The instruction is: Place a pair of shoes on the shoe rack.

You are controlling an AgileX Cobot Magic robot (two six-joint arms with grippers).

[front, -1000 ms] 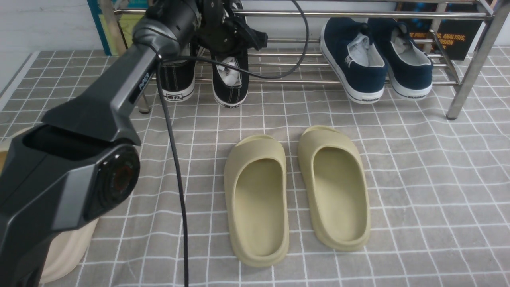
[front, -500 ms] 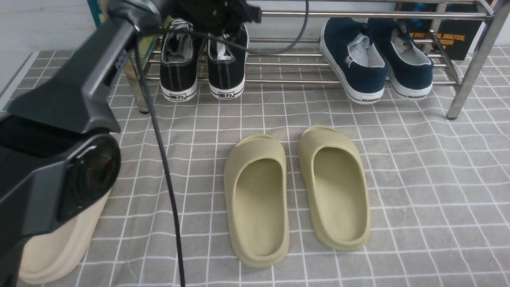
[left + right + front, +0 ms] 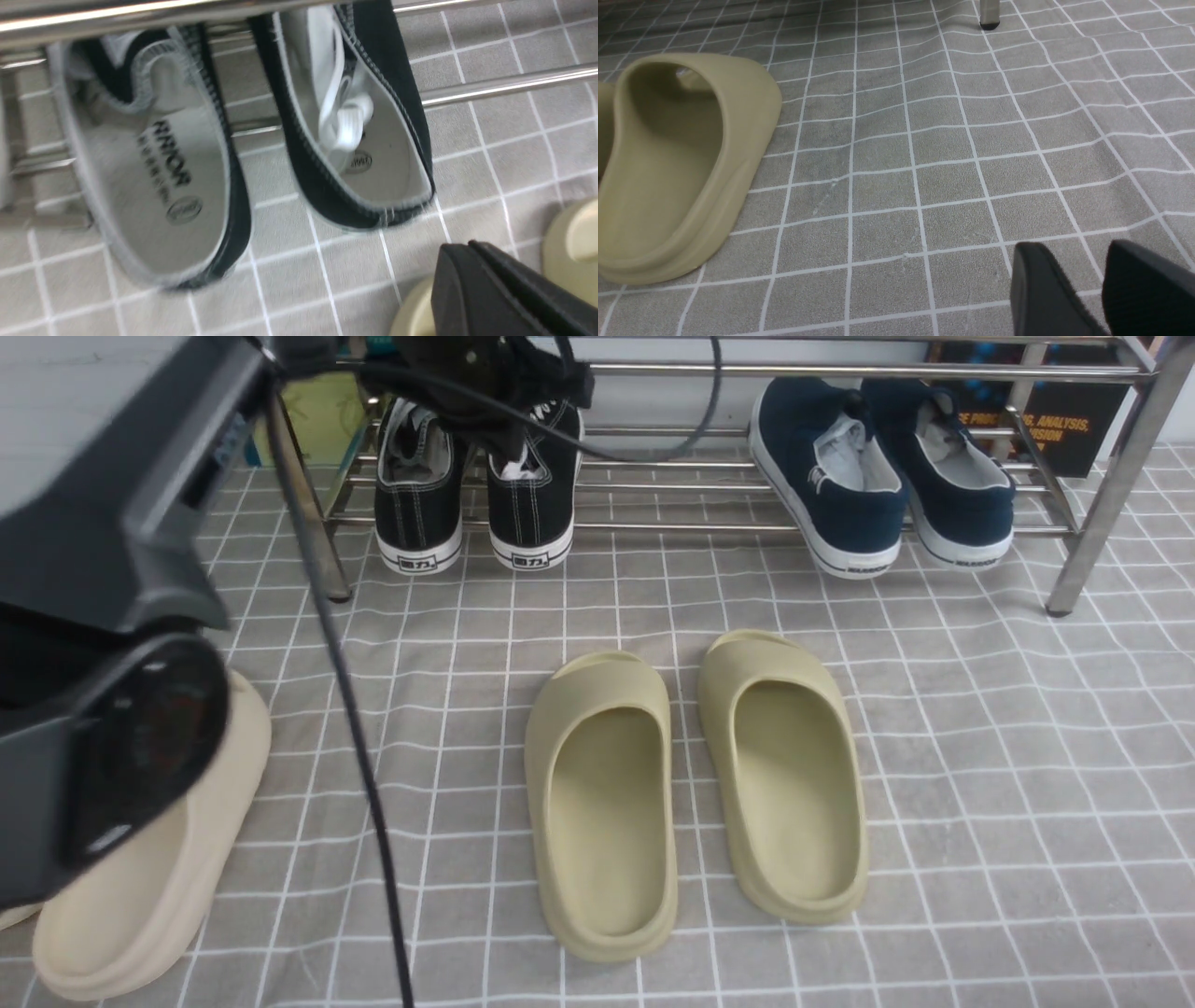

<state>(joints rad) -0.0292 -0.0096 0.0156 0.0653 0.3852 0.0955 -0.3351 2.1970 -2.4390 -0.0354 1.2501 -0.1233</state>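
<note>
The pair of shoes (image 3: 530, 509) is sitting on the shoe rack (image 3: 672, 526) at about 11 o'clock from the olive slippers (image 3: 691, 784), toes pointing in and heels hanging out over the front bar. The navy slip-ons (image 3: 878, 476) are resting on the same bars at 1 o'clock. The left gripper (image 3: 467, 266) is hovering just above the pair with its fingers pressed together and nothing between them. The right gripper (image 3: 1087, 270) is idling low over the checked cloth (image 3: 924, 140), jaws apart and empty.

The placing is looking done, so the risk is lying in the retreat. A loose white lace (image 3: 343, 126) is coiling inside one shoe, and the black cable (image 3: 345, 691) is draping across the front of the rack. Either one catching on the arm could be dragging a shoe off the front bar, as the overhanging heels are giving it little hold. The arm is also working close in front of the top rail (image 3: 840, 371); pushing forward before backing out could be striking it.
</note>
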